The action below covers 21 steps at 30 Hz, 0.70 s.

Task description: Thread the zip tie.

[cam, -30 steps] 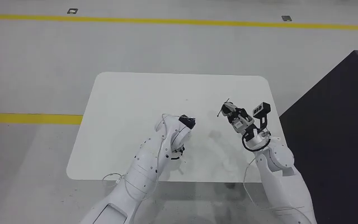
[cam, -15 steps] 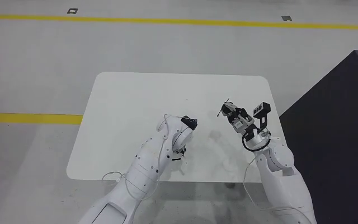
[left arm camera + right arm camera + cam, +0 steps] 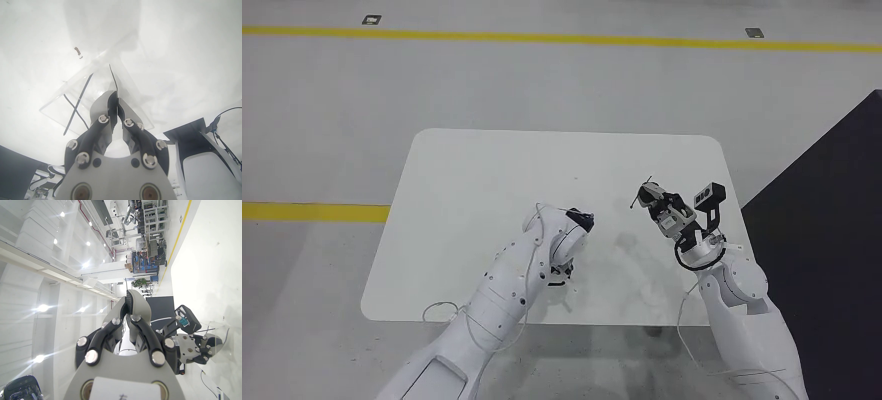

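My left gripper (image 3: 115,96) is shut on a thin black zip tie (image 3: 113,75) whose free end sticks out past the fingertips, just above a clear plastic tray (image 3: 51,113) on the white table (image 3: 472,200). In the top view this gripper (image 3: 581,218) sits near the table's middle. My right gripper (image 3: 647,196) is held off the table to the right, shut on another black zip tie (image 3: 639,197). In the right wrist view that tie's thin end (image 3: 126,285) pokes out beyond the shut gripper (image 3: 128,294), and the left gripper (image 3: 213,342) shows farther off by the tray.
Two more black zip ties (image 3: 75,108) lie crossed inside the clear tray. A small brown speck (image 3: 77,49) marks the table beyond it. A dark panel (image 3: 832,200) stands off the table's right side.
The left arm has shifted a little to the right with its gripper. The right arm and its zip tie have stayed still.
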Available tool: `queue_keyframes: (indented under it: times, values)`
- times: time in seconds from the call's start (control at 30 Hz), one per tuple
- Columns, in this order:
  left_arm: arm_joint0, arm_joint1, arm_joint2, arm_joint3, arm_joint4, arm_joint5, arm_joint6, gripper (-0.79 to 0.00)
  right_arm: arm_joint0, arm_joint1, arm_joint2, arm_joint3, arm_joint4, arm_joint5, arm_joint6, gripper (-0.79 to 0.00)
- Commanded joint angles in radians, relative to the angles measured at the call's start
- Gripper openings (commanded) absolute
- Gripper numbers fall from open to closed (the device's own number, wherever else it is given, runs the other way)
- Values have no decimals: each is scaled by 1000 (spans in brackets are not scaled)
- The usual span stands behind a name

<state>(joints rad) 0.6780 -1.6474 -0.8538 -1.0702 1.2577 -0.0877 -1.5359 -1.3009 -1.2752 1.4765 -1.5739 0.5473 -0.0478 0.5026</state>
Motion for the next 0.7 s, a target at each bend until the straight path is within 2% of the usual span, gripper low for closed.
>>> queue_keyframes:
  times: [0.0, 0.2, 0.4, 0.47, 0.67]
  values:
    - [-4, 1, 4, 0, -4, 3, 0, -785, 0, 0, 0, 0, 0, 0, 0, -785]
    - [2, 15, 1, -77, 7, 22, 0, -785, 0, 0, 0, 0, 0, 0, 0, -785]
    - [52, 47, -12, -199, 41, 25, 0, -785, 0, 0, 0, 0, 0, 0, 0, -785]
    - [78, 63, -27, -268, 77, 41, 0, -785, 0, 0, 0, 0, 0, 0, 0, -785]
    - [227, 120, -111, -578, 181, 42, 0, -785, 0, 0, 0, 0, 0, 0, 0, -785]
